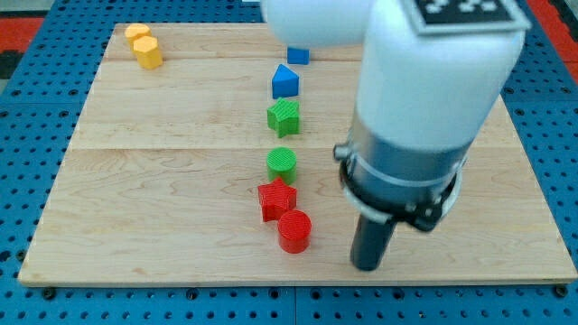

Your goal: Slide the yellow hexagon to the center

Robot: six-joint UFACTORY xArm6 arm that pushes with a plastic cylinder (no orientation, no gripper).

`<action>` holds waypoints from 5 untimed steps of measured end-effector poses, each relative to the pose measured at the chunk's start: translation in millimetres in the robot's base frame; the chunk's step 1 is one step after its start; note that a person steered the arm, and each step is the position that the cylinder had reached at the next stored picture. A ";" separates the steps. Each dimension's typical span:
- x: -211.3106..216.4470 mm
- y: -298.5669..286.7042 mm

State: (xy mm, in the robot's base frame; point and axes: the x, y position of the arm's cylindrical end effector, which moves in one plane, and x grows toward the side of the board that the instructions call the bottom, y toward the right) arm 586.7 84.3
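Observation:
Two yellow blocks sit at the board's top left: a yellow block (136, 32) right at the top edge and, just below it, the yellow hexagon (148, 51). My tip (367, 265) rests on the board near the bottom edge, right of centre, far from both yellow blocks. It stands to the right of the red cylinder (294, 231), apart from it.
A column of blocks runs down the board's middle: a blue block (298, 55) partly hidden by the arm, a blue triangular block (285, 81), a green star (283, 117), a green cylinder (282, 163), a red star (276, 199). The wooden board (135, 181) lies on a blue surface.

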 end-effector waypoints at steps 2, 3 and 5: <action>-28.1 -61.8; -28.1 -67.8; 29.7 -75.4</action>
State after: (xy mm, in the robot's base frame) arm 616.5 9.0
